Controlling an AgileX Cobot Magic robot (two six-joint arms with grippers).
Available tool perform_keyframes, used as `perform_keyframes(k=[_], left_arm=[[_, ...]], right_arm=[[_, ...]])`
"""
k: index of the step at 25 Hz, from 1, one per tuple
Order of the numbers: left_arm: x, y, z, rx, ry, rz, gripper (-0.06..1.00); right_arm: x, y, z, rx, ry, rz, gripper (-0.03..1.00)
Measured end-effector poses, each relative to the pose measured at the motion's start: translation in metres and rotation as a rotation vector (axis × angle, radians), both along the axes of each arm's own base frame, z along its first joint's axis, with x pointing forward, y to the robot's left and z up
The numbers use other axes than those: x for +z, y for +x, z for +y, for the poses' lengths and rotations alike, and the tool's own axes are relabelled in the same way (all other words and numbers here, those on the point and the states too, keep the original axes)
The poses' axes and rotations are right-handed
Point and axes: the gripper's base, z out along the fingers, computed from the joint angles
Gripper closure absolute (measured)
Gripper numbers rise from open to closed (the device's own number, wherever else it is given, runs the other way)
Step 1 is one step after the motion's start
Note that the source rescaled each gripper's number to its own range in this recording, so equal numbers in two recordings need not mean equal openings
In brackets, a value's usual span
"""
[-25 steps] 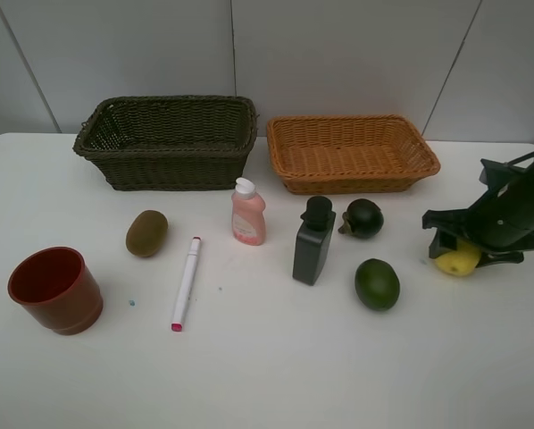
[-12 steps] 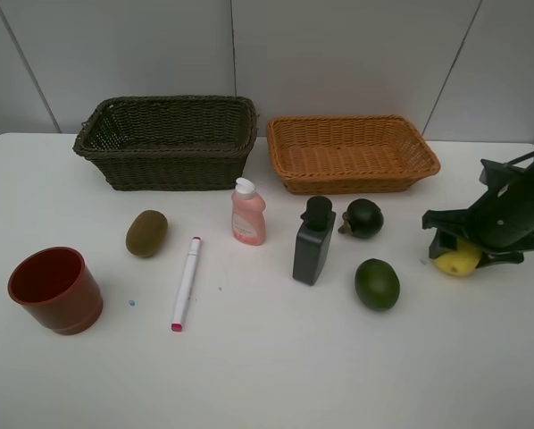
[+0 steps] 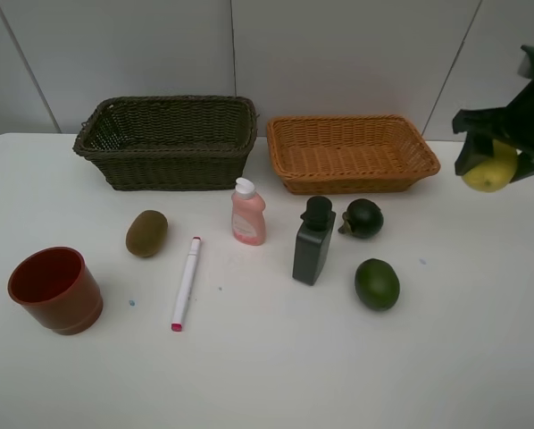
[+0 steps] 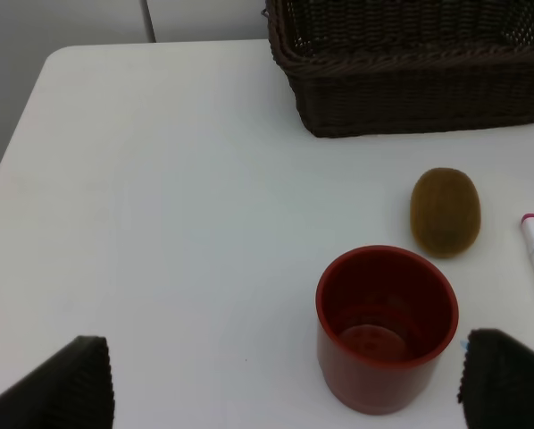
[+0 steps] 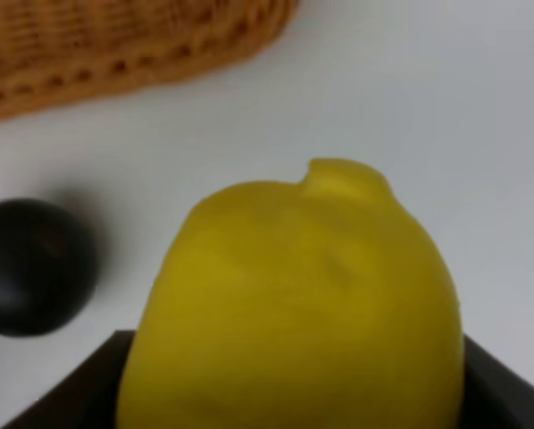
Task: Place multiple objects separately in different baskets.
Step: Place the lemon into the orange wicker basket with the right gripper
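Red cup [image 3: 54,290] sits upright at the lower left of the overhead shot, on the white table [image 3: 276,375]. The left gripper [image 4: 291,386] isn't in that shot, but its own camera shows the fingers [image 4: 79,386] spread wide with nothing between them, looking down on the cup.

Kiwi [image 3: 146,232] is just up and right of the cup, and the dark basket [image 3: 167,170] sits behind it at upper left. Next comes the marker [image 3: 186,282], lying flat with its pink tip toward the bottom edge. The pink bottle [image 3: 248,213] stands near centre, and the dark bottle [image 3: 313,241] is upright just right of it.

Tan basket [image 3: 356,183] is at upper centre-right, right beside the dark one. One green fruit [image 3: 363,218] sits just in front of it, next to the dark bottle. The second green fruit [image 3: 377,284] is lower down.

Far upper right, the right gripper [image 3: 487,161] has its fingers clamped on the lemon [image 3: 488,172], up off the table and right of the tan basket.
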Motion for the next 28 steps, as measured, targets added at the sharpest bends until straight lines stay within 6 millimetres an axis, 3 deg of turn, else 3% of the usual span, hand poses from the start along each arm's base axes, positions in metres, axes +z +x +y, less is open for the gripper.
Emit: perform_keyframes(k=[4, 7, 9, 12, 18, 23, 28], left_arm=[[0.0, 0.0, 0.0, 0.0, 0.0, 0.0, -0.06], [0.0, 0.0, 0.0, 0.0, 0.0, 0.0, -0.06], [0.0, 0.0, 0.0, 0.0, 0.0, 0.0, -0.06], [0.0, 0.0, 0.0, 0.0, 0.0, 0.0, -0.06], [0.0, 0.0, 0.0, 0.0, 0.0, 0.0, -0.06], [0.0, 0.0, 0.0, 0.0, 0.0, 0.0, -0.06], [0.0, 0.0, 0.0, 0.0, 0.0, 0.0, -0.06]], right_arm=[[0.05, 0.024, 0.019, 0.083, -0.055, -0.131, 0.51], [0.064, 0.046, 0.034, 0.119, -0.054, -0.185, 0.51], [0.06, 0.061, 0.041, 0.136, -0.055, -0.185, 0.51], [0.04, 0.085, 0.05, 0.153, -0.057, -0.149, 0.51], [-0.033, 0.123, 0.056, 0.169, -0.088, -0.012, 0.51], [-0.08, 0.139, 0.057, 0.186, -0.11, 0.023, 0.51], [-0.108, 0.146, 0.058, 0.193, -0.109, 0.041, 0.51]])
